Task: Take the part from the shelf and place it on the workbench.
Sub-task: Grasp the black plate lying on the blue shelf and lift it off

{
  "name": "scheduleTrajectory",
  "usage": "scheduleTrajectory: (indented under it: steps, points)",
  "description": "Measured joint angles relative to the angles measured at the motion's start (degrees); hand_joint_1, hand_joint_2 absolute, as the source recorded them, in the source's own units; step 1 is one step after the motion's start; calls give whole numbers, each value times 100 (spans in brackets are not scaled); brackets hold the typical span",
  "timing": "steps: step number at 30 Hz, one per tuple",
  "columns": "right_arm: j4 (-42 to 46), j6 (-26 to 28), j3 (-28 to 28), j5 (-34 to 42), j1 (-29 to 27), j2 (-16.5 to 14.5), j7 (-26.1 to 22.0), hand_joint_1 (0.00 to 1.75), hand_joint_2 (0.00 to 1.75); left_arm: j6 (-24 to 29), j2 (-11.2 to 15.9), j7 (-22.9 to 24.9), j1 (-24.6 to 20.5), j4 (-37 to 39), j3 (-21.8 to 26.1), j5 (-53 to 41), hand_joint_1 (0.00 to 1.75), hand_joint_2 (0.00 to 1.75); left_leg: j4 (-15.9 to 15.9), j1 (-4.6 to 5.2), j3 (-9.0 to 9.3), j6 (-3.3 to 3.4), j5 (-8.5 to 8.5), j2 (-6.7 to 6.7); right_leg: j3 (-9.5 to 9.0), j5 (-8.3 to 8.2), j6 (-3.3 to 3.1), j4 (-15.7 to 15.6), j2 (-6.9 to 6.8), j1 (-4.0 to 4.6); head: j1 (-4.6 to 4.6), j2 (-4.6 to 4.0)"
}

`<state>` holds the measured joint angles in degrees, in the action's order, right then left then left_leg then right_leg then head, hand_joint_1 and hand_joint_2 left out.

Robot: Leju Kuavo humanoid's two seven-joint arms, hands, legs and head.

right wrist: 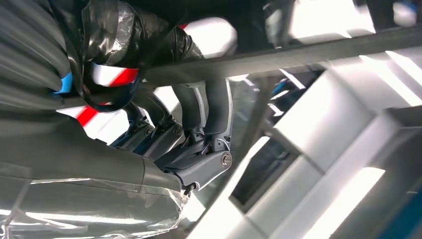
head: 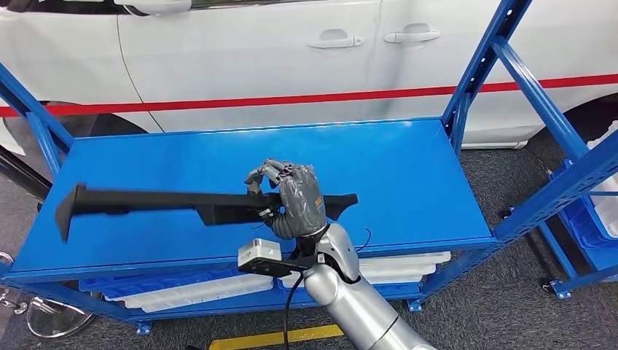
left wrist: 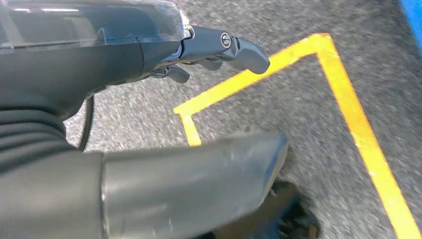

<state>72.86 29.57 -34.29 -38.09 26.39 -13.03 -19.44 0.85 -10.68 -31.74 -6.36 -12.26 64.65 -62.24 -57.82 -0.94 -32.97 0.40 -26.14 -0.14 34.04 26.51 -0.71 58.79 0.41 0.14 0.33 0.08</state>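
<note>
A long black plastic part (head: 146, 201) with a flared end at its left hangs just above the blue shelf top (head: 408, 168). My right hand (head: 295, 200) grips it near its right end, fingers wrapped over the bar. In the right wrist view the same bar (right wrist: 298, 55) crosses the picture with my fingers (right wrist: 209, 114) curled around it. My left hand (left wrist: 164, 119) hangs over the grey floor with thumb and fingers apart and nothing in it.
A white car with a red stripe (head: 291, 99) stands right behind the shelf. Blue uprights (head: 474, 73) frame the shelf at right and left. White trays (head: 197, 292) lie on the lower level. Yellow floor tape (left wrist: 348, 114) marks the floor.
</note>
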Motion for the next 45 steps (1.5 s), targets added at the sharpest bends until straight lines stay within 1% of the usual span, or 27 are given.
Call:
scheduleTrajectory:
  steps: [2, 4, 5, 6, 7, 8, 10, 12, 15, 17, 18, 20, 21, 22, 23, 26, 28, 31, 33, 35, 36, 37, 38, 39, 41, 43, 45]
  points:
    - [230, 0, -155, 37, -30, 62, 19, 175, 175, 112, -4, -52, 17, 0, 4, -3, 0, 0, 54, -34, 26, 68, 30, 8, 88, 165, 63, 222, -7, -4, 1, 0]
    - [387, 4, -273, 62, -53, 139, 29, 175, 175, 196, -6, -101, 10, 0, 6, -5, 0, 0, 73, -46, 33, 114, 37, 12, 405, 523, 109, 890, -10, -26, 3, 0]
    - [433, 4, -315, 71, -72, 178, 36, 175, 175, 212, -6, -114, 7, 0, 7, -4, 0, 44, 72, -45, 32, 121, 34, 13, 601, 681, 124, 1281, -11, -40, 2, 0]
    - [470, 4, -351, 77, -94, 215, 42, 175, 175, 219, -6, -121, 7, 0, 8, -3, 0, 87, 70, -45, 34, 123, 31, 12, 745, 748, 139, 1552, -11, -55, 2, 0]
    - [503, 3, -379, 84, -112, 247, 48, 175, 175, 222, -5, -125, 6, 0, 8, -2, 0, 131, 67, -46, 39, 120, 26, 11, 791, 697, 149, 1616, -12, -72, 2, 1]
    - [536, 3, -403, 98, -124, 274, 50, 175, 175, 225, -7, -133, 6, 0, 9, -3, 0, 175, 62, -48, 47, 112, 19, 7, 713, 534, 154, 1432, -15, -88, 2, 1]
    - [612, 1, -441, 129, -131, 315, 50, 175, 175, 237, -15, -181, 7, 0, 8, -9, 0, 175, 39, -50, 65, 71, -10, -4, 326, 129, 142, 638, -23, -105, 2, 1]
    - [684, -5, -486, 149, -132, 344, 44, 175, 175, 266, -24, -237, 0, 0, 7, -16, 0, 175, 5, -37, 56, 7, -41, -12, 76, -35, 103, 101, -21, -86, 0, 0]
    - [767, -22, -556, 154, -136, 387, 31, 175, 175, 309, -25, -253, -8, 0, 7, -20, 0, 175, 6, -47, 43, -102, -60, -8, 67, -32, 8, 23, -7, -61, 0, 1]
    - [815, -52, -585, 154, -133, 398, 25, 175, 175, 306, -24, -245, -9, 0, 8, -14, 0, 175, -180, -61, -27, -154, -204, -4, 45, -45, -69, -12, -14, -77, 0, 1]
    - [834, -75, -603, 154, -133, 398, 24, 175, 175, 288, -24, -235, -11, 0, 8, -6, 0, 175, -434, -65, -140, -169, -354, -2, 32, -48, -97, -24, -22, -86, -1, 1]
    - [857, -122, -654, 154, -142, 410, 24, 175, 175, 210, -25, -211, -4, 0, 10, 26, 0, 175, -1182, -65, -490, -188, -688, -2, 27, -36, -132, -21, -31, -67, -1, 1]
    - [858, -139, -681, 154, -156, 422, 25, 175, 175, 164, -25, -204, 4, 0, 11, 41, 0, 175, -1477, -65, -641, -192, -772, -2, 24, -30, -141, -16, -31, -54, -1, 1]
    - [859, -151, -707, 153, -175, 436, 25, 175, 175, 125, -25, -202, 11, 0, 13, 56, 0, 175, -1603, -64, -717, -188, -757, -2, 20, -23, -150, -11, -29, -40, -1, 1]
    - [863, -157, -725, 153, -197, 449, 25, 175, 175, 98, -24, -203, 14, 0, 16, 65, 0, 175, -1512, -61, -690, -174, -636, -2, 12, -16, -155, -5, -25, -28, -1, 0]
    - [910, -158, -767, 152, -238, 469, 26, 175, 175, 29, -23, -217, -2, 0, 24, 79, 0, 175, -451, -23, -220, -68, -93, -1, -19, 13, -138, 11, -11, 2, -1, 0]
    - [961, -154, -797, 152, -267, 484, 23, 175, 175, -30, -26, -241, -21, 0, 28, 75, 0, 175, -73, 16, -55, -15, -3, -3, -4, 15, -95, 18, -10, 10, -1, 0]
    - [1074, -146, -850, 143, -371, 515, 14, 175, 175, -48, -40, -290, -21, 1, 25, 2, 0, 175, 4, 3, -29, 42, 27, -7, 8, 43, -5, 37, -16, 14, 0, 1]
    - [1151, -141, -884, 134, -428, 535, 8, 175, 175, -9, -53, -308, -29, 1, 13, -58, 0, 175, 58, -31, -1, 110, 59, 8, 140, 269, 55, 360, -16, 6, 1, 1]
    - [1186, -138, -909, 132, -477, 569, 8, 175, 175, 39, -56, -315, -43, 0, 3, -98, 0, 175, 63, -29, -2, 139, 62, 17, 472, 628, 97, 1072, -15, -26, 2, 1]
    - [1188, -137, -921, 132, -512, 590, 8, 175, 175, 68, -56, -316, -46, 0, -1, -117, 0, 175, 60, -28, -2, 139, 61, 18, 635, 740, 113, 1399, -16, -42, 2, 1]
    - [1189, -134, -934, 132, -550, 611, 8, 175, 175, 103, -56, -316, -47, 1, -5, -142, 0, 175, 56, -29, -2, 137, 59, 16, 726, 752, 127, 1567, -17, -59, 2, 1]
    - [1190, -126, -947, 134, -586, 628, 0, 175, 175, 135, -60, -313, -46, 1, -12, -168, 0, 175, 49, -30, 1, 132, 54, 14, 714, 655, 136, 1526, -20, -76, 2, 1]
    - [1194, -115, -958, 139, -618, 640, -15, 175, 175, 165, -65, -308, -46, 1, -22, -188, 0, 175, 38, -33, 5, 121, 45, 9, 587, 467, 138, 1256, -25, -91, 2, 1]
    - [1214, -82, -972, 168, -662, 649, -69, 175, 175, 212, -79, -287, -48, 0, -54, -232, 0, 175, -6, -28, -1, 75, 14, -3, 218, 123, 124, 490, -35, -101, 2, 1]
    - [1234, -52, -978, 249, -707, 653, -147, 175, 175, 212, -83, -245, -52, 0, -87, -228, 0, 175, -42, -12, -23, 8, -11, -10, 45, 27, 80, 101, -31, -84, 1, 0]
    - [1243, -13, -986, 377, -775, 658, -256, 175, 175, 148, -82, -191, -52, 0, -99, -157, 0, 175, -34, -16, -22, -64, -12, -10, 50, 31, 15, 80, -16, -64, 0, 0]
